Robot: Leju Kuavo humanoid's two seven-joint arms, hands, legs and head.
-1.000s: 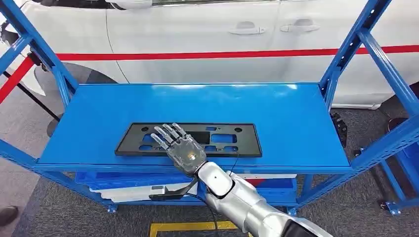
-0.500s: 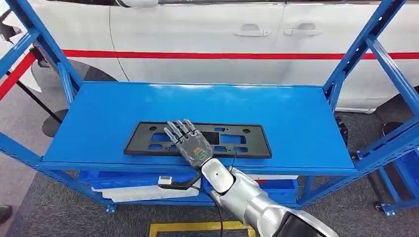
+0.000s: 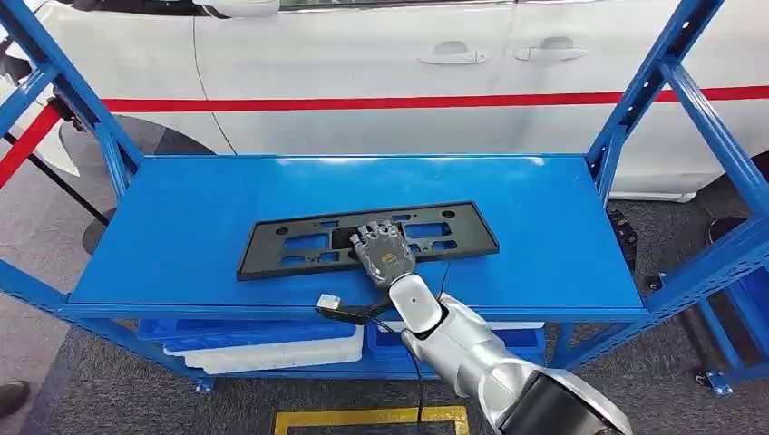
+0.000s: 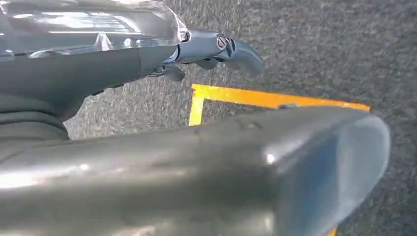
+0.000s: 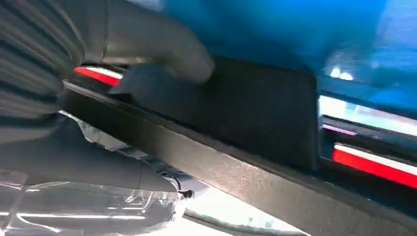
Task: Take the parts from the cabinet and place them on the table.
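A long black plastic plate frame [image 3: 299, 245] with cut-outs lies skewed on the blue top shelf [image 3: 209, 195] of the cabinet, its right end farther back. My right hand [image 3: 383, 252] grips its near edge at the middle, fingers curled over the top. In the right wrist view my thumb [image 5: 162, 44] presses on the black frame [image 5: 255, 108], which fills the space between thumb and fingers. My left hand [image 4: 206, 147] hangs over the grey carpet with nothing in it, its fingers [image 4: 221, 49] apart from the thumb.
A white car [image 3: 363, 54] behind a red barrier belt stands behind the cabinet. Blue uprights [image 3: 653, 91] flank the shelf on both sides. White and blue trays [image 3: 272, 349] sit on the lower shelf. Yellow floor tape [image 3: 363, 417] runs below, and a shoe [image 3: 13, 395] shows at the left.
My right hand went from hovering open above the frame to gripping it. The frame has slid back and turned, its right end swinging away from me.
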